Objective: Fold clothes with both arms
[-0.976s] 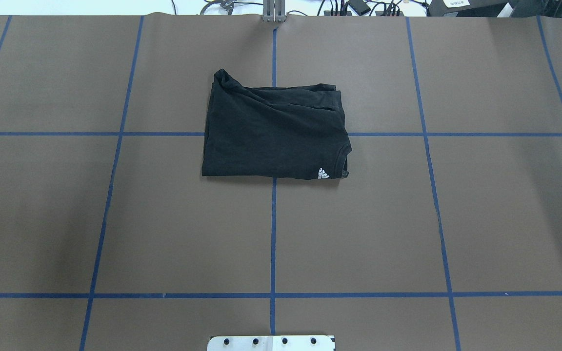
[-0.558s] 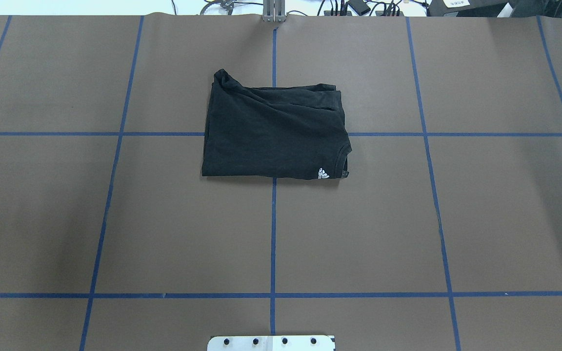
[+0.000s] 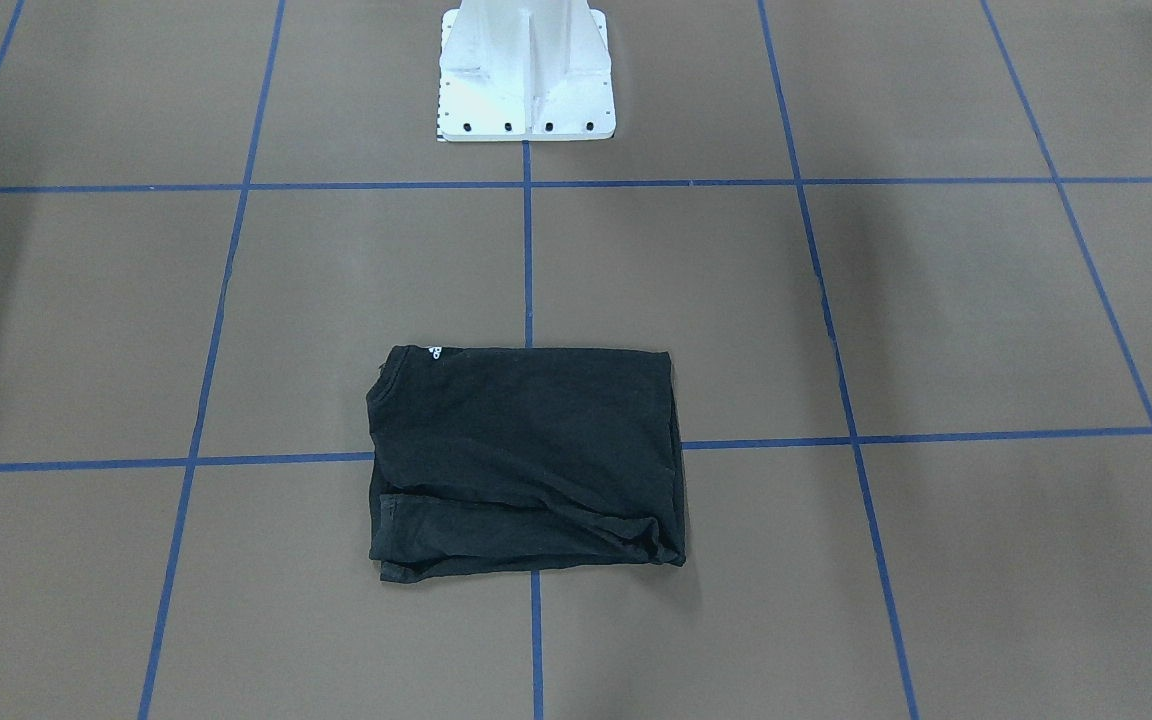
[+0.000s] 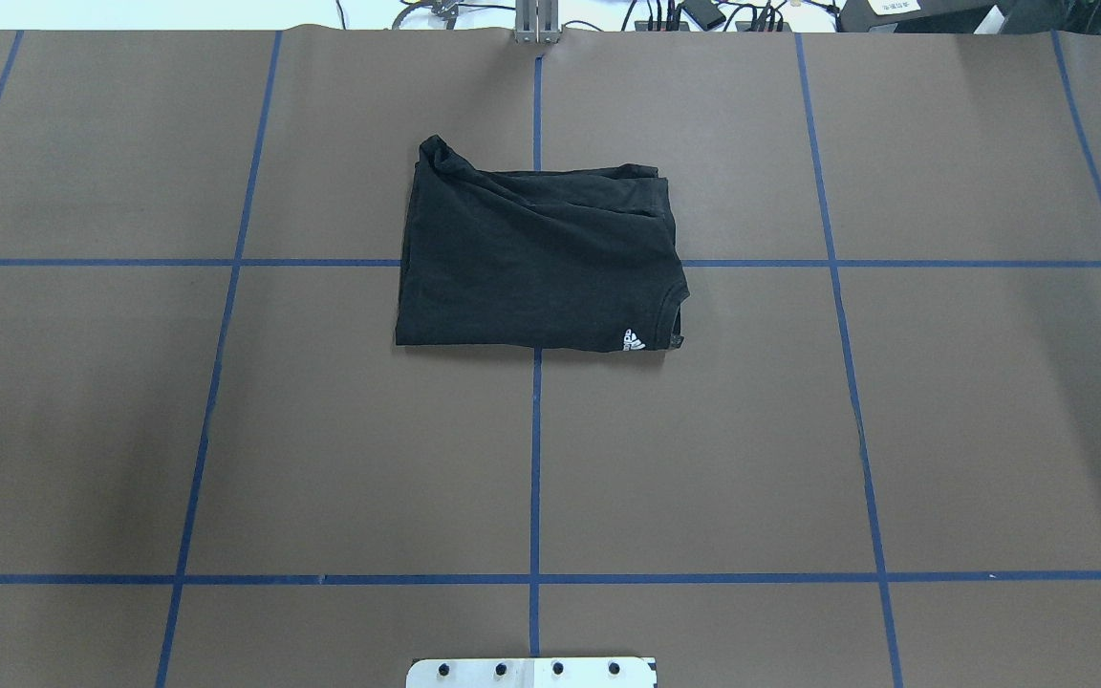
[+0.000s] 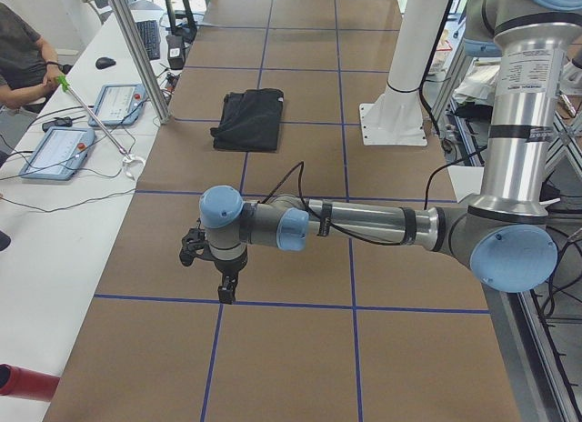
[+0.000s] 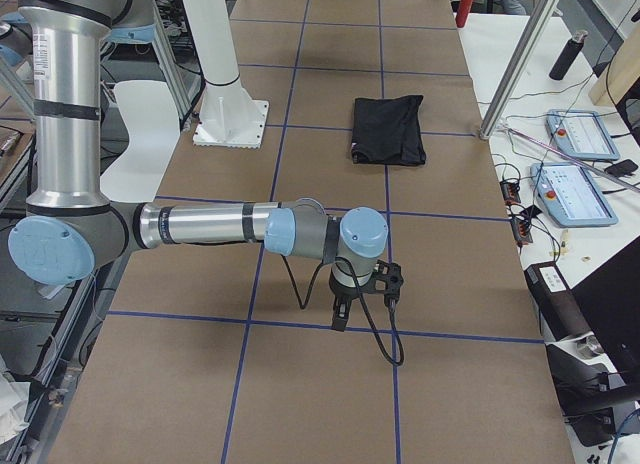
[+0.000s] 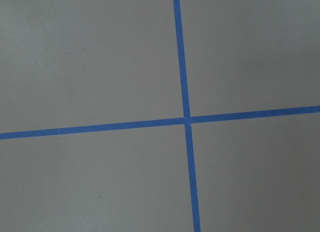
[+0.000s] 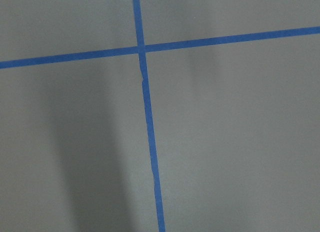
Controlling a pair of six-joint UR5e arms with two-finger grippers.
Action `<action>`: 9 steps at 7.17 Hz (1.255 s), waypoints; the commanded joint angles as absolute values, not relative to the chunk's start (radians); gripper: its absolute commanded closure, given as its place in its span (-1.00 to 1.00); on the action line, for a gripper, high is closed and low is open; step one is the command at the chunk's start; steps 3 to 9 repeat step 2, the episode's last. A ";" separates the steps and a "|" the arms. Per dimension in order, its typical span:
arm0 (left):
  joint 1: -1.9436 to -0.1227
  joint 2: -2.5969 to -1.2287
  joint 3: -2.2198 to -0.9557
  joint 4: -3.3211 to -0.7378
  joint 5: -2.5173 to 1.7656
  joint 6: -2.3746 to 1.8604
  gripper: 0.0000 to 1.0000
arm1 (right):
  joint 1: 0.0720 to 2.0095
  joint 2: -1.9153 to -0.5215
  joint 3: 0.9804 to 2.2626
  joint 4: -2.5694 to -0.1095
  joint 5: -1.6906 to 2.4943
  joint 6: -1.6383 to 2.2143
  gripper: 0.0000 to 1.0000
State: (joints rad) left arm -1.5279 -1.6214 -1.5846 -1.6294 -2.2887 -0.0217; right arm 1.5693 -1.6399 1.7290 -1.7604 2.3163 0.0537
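- We see the folded black T-shirt point(image 4: 536, 263) on the bench point(image 4: 226, 430), ahead of the white base block point(image 4: 531, 672).
- Its white logo point(image 4: 634, 340) sits at the block-side corner; the lettering is unreadable.
- Whether left gripper point(image 5: 225, 293) and right gripper point(image 6: 339, 322) are clenched, we cannot tell.

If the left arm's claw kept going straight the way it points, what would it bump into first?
The left gripper points straight down, so it would probably meet the brown table cover first, near a blue tape crossing. The black T-shirt lies well away.
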 commanded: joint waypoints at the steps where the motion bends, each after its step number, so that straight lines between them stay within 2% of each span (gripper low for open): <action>1: -1.528 -1.621 -1.583 -1.631 -2.289 -0.020 -1.00 | 1.569 -1.640 1.730 -1.759 2.316 0.055 -0.99; 9: -1.528 -1.621 -1.585 -1.629 -2.289 -0.020 -1.00 | 1.569 -1.638 1.729 -1.761 2.316 0.055 -1.00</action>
